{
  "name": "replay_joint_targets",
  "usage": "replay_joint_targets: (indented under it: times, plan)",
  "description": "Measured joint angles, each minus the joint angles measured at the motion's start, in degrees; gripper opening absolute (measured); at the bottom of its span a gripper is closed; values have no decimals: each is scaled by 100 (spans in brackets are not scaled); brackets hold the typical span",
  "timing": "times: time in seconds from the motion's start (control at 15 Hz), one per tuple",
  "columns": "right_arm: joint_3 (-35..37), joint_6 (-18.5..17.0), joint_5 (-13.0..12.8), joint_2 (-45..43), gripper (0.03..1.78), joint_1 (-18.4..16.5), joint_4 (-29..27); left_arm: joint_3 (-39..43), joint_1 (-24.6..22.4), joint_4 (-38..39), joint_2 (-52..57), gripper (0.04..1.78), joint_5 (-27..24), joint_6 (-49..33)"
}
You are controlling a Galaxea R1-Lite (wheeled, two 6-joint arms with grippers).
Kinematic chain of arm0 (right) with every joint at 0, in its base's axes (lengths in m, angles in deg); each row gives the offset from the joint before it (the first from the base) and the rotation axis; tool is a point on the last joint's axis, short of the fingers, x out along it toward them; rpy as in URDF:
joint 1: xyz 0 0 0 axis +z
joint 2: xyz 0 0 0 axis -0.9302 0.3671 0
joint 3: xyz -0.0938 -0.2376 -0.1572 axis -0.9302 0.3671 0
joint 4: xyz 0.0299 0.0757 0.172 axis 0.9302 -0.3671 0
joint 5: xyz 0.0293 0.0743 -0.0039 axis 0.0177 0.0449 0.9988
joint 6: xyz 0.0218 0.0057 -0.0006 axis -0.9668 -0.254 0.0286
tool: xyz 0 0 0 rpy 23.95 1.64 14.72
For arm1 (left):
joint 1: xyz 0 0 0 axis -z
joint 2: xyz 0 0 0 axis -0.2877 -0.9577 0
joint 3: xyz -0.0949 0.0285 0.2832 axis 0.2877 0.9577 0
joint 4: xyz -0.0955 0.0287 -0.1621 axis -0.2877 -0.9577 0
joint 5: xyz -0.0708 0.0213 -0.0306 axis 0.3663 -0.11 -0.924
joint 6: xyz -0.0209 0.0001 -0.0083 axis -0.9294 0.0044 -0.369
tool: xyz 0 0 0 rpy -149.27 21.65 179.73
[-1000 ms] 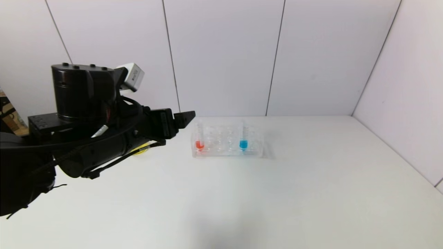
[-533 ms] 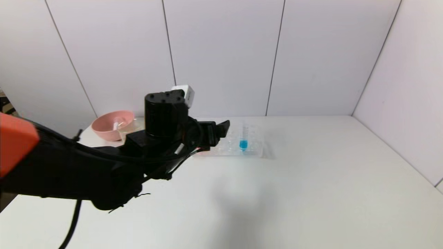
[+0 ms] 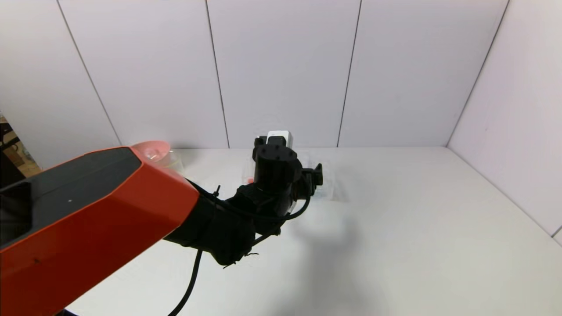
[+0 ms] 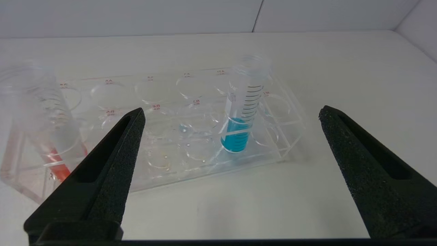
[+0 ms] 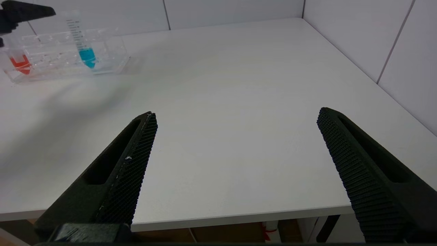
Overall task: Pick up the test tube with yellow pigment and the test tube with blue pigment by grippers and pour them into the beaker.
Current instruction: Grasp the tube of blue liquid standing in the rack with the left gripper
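I'm in a lab setup, a bare test bench. A plain white table (image 3: 417, 228) sits boxed in by pale panelled walls (image 3: 281, 70) on the far side and the right. On the far part of it stands a clear many-holed tube rack (image 4: 273, 102) with printed labels by its holes. In it stand graduated tubes, one with blue liquid (image 4: 239, 133), one with red liquid (image 4: 56, 164). A pink bowl (image 3: 151, 149) sits far left.

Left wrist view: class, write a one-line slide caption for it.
Open left gripper faces the blue-pigment tube standing in its clear rack.
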Motion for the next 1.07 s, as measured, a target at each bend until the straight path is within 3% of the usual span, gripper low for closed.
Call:
replay_joint_targets:
  times: [1.07]
  plan:
    - [0,0,-2,0,171,0,2,-1780,-174,-158,-1532,174,107,424]
